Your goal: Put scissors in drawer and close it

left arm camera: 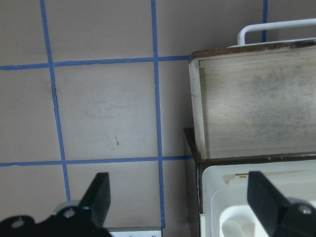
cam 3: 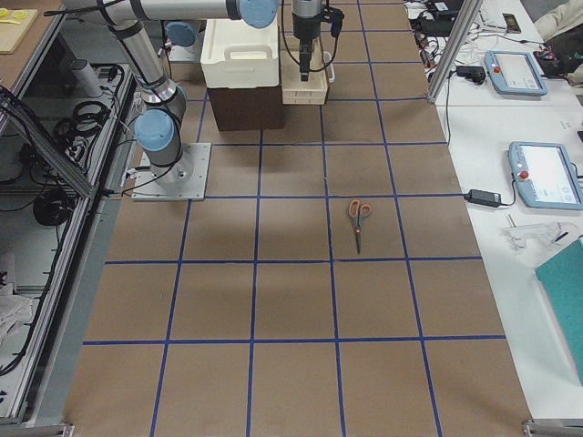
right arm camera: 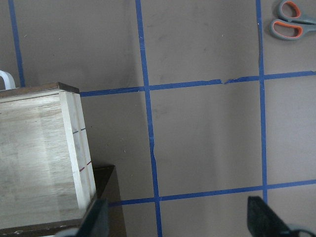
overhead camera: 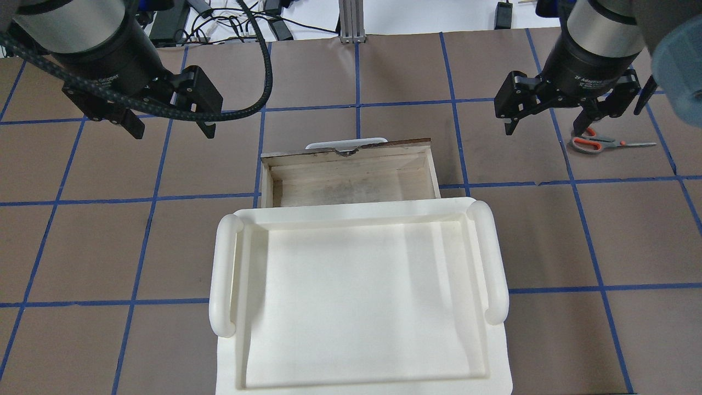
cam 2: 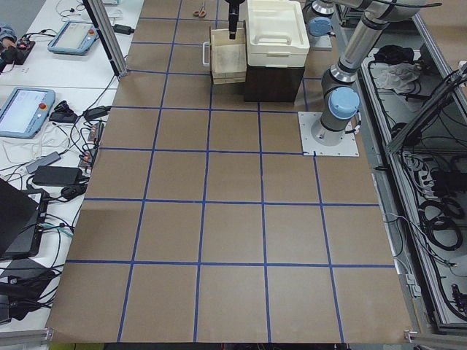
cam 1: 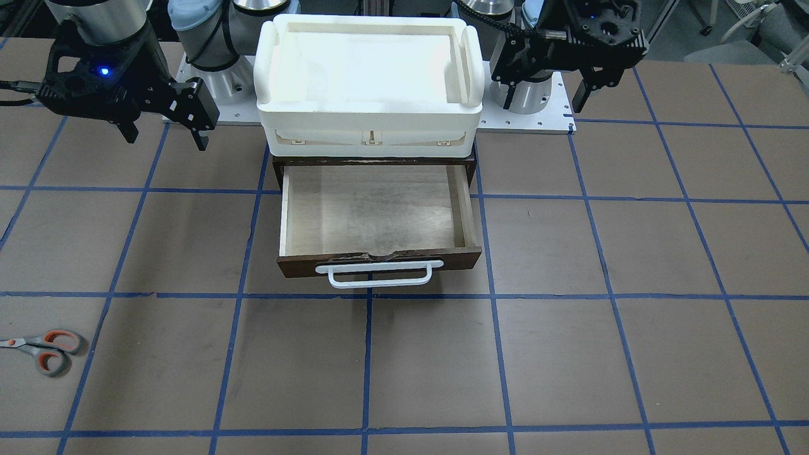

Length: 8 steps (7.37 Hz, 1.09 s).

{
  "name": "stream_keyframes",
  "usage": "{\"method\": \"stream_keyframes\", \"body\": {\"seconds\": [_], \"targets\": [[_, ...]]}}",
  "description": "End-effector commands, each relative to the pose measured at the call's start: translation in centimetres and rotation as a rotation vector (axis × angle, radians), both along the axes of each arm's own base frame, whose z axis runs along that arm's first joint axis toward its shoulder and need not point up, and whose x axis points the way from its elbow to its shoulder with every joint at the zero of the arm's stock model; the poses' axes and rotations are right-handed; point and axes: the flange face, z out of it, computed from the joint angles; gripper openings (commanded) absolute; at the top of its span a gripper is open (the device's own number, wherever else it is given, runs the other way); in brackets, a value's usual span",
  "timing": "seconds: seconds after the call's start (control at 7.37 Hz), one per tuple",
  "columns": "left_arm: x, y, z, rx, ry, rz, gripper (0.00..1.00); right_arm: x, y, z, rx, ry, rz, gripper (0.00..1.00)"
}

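Observation:
The scissors point(cam 1: 47, 351) lie flat on the table on my right side, grey handles lined orange. They also show in the overhead view point(overhead camera: 598, 144), the right wrist view point(right arm camera: 291, 24) and the exterior right view point(cam 3: 358, 218). The wooden drawer point(cam 1: 455, 258) stands pulled out and empty, its white bar handle point(cam 1: 379, 275) toward the operators; it also shows in the overhead view point(overhead camera: 345, 151). My right gripper point(overhead camera: 544, 127) is open and empty, hovering above the table to the right of the drawer. My left gripper point(overhead camera: 171, 129) is open and empty, hovering left of the drawer.
A white plastic tray-like box point(overhead camera: 225, 274) sits on top of the dark brown cabinet point(cam 1: 276, 170) that holds the drawer. Blue tape lines grid the brown table. Both arm bases point(cam 1: 524, 95) stand behind the cabinet.

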Motion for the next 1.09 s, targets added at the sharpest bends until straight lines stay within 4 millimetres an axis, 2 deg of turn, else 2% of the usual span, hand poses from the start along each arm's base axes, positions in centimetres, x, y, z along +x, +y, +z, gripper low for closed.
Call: {"method": "stream_keyframes", "body": {"seconds": [0.0,0.14,0.27,0.41,0.54,0.68,0.81,0.95], "targets": [[0.0,0.0,0.0,0.0,0.0,0.0,1.0,0.0,0.3,1.0,-0.027,-0.001,-0.004,1.0],[0.0,0.0,0.0,0.0,0.0,0.0,1.0,0.1,0.9,1.9,-0.047,-0.009,0.01,1.0],[0.0,0.0,0.0,0.002,0.0,0.0,1.0,-0.3,0.5,1.6,-0.038,0.007,0.094,1.0],[0.0,0.0,0.0,0.002,0.0,0.0,1.0,-0.6,0.2,1.6,-0.042,0.022,0.273,1.0],[0.0,0.0,0.0,0.0,0.0,0.0,1.0,-1.8,0.0,1.7,-0.04,0.024,0.303,1.0],[0.0,0.0,0.0,0.0,0.0,0.0,1.0,-3.8,-0.6,1.6,-0.04,0.021,0.343,1.0],[0.0,0.0,0.0,0.0,0.0,0.0,1.0,-7.6,-1.6,1.7,-0.061,0.031,0.451,1.0],[0.0,0.0,0.0,0.0,0.0,0.0,1.0,-10.2,-2.6,1.2,-0.089,-0.012,0.554,1.0]]}}
